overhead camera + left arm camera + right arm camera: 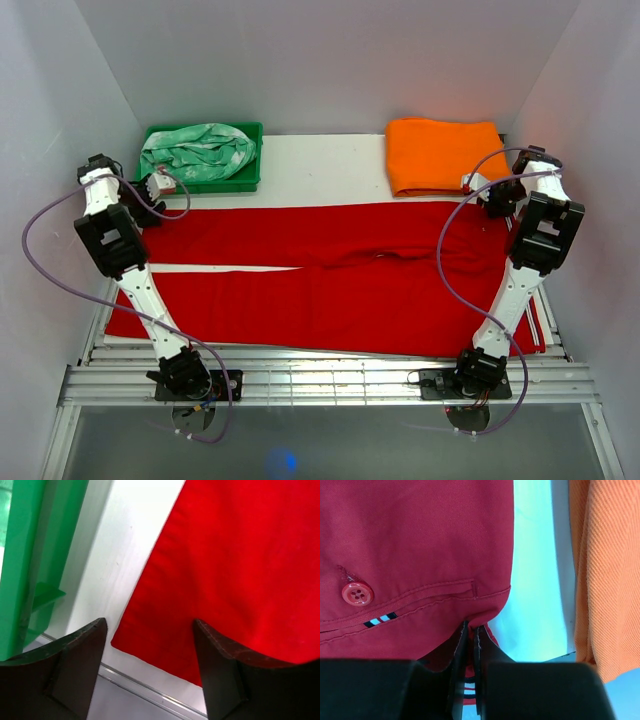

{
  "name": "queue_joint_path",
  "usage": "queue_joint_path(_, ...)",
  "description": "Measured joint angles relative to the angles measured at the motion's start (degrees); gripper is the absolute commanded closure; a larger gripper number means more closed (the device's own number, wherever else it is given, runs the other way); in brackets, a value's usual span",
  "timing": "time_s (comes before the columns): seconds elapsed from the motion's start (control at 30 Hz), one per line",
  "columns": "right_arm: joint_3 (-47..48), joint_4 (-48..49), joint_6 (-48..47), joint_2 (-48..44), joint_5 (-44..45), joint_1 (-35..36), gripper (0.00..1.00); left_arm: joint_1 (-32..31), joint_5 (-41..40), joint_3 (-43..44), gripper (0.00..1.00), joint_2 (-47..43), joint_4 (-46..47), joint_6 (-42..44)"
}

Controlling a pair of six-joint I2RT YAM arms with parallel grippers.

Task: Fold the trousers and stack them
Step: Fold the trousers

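The red trousers (330,275) lie spread flat across the table, legs pointing left and waist at the right. My left gripper (150,193) is open above the far leg's hem; in the left wrist view the hem corner (150,640) lies between the gripper's fingers (150,667), untouched. My right gripper (487,196) is at the far waist corner. In the right wrist view it (471,630) is shut on the trousers' waistband edge (485,607), near a red button (356,593).
A green tray (245,178) holding mint green and white patterned cloth (200,150) stands at the back left. A folded orange cloth (440,152) lies at the back right, close beside my right gripper. White walls close in both sides.
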Motion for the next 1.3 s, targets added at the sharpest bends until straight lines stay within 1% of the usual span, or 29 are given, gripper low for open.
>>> queue_joint_path(0.03, -0.4, 0.4, 0.0, -0.3, 0.0, 0.0, 0.92, -0.1, -0.2, 0.0, 0.29, 0.0, -0.2, 0.7)
queue_joint_path(0.1, -1.1, 1.0, 0.0, -0.6, -0.1, 0.0, 0.92, -0.1, -0.7, -0.2, 0.39, 0.0, -0.6, 2.0)
queue_joint_path(0.13, -1.4, 1.3, 0.0, -0.9, -0.1, 0.0, 0.92, -0.2, -0.8, -0.4, 0.51, 0.0, -0.8, 2.5)
queue_joint_path(0.2, -2.1, 2.0, 0.1, -1.3, -0.3, 0.0, 0.92, -0.3, -1.1, -0.9, 0.62, 0.0, -1.3, 3.6)
queue_joint_path(0.23, -2.4, 2.4, 0.3, -1.5, -0.4, 0.0, 0.92, -0.5, -1.1, -1.4, 0.74, -0.2, -1.4, 4.1)
queue_joint_path(0.33, -2.8, 2.8, 1.6, -1.9, -0.9, -0.1, 0.92, -0.7, -1.0, -4.0, 0.96, -1.5, -0.5, 5.3)
queue_joint_path(0.37, -3.0, 2.9, 2.1, -2.1, -1.1, -0.1, 0.92, -0.8, -1.0, -4.5, 1.00, -1.9, -0.3, 5.1)
queue_joint_path(0.43, -3.1, 3.1, 3.5, -2.7, -1.6, -0.2, 0.92, -0.8, -0.7, -5.3, 1.00, -2.5, 0.3, 4.3)
queue_joint_path(0.53, -4.7, 4.2, 6.2, -5.4, -2.7, -0.6, 0.92, -0.3, 0.5, -7.6, 1.00, -3.9, 3.1, 0.5)
queue_joint_path(0.63, -7.5, 5.7, 9.0, -10.4, -4.7, -1.4, 0.92, 1.1, 3.3, -13.5, 1.00, -7.2, 9.0, -5.6)
queue_joint_path(0.8, -13.2, 8.1, 12.7, -21.7, -9.6, -3.6, 0.92, 4.6, 7.5, -26.5, 1.00, -16.2, 21.3, -16.9)
queue_joint_path(0.93, -19.3, 11.1, 13.8, -30.0, -13.6, -5.2, 0.92, 6.5, 10.1, -36.6, 1.00, -26.1, 33.4, -24.8)
queue_joint_path(1.0, -22.9, 12.7, 13.9, -33.4, -16.0, -6.4, 0.92, 7.3, 11.5, -40.9, 1.00, -30.6, 39.1, -28.3)
queue_joint_path(1.1, -25.5, 13.4, 13.8, -35.9, -18.6, -9.0, 0.92, 9.6, 15.3, -47.1, 1.00, -37.3, 47.7, -34.5)
queue_joint_path(1.2, -26.9, 13.2, 13.9, -37.9, -22.4, -12.3, 0.92, 12.5, 19.0, -49.4, 1.00, -40.8, 51.9, -38.9)
queue_joint_path(1.3, -27.5, 13.0, 15.6, -39.1, -25.8, -14.0, 0.92, 14.4, 22.2, -50.0, 1.00, -41.7, 54.0, -43.0)
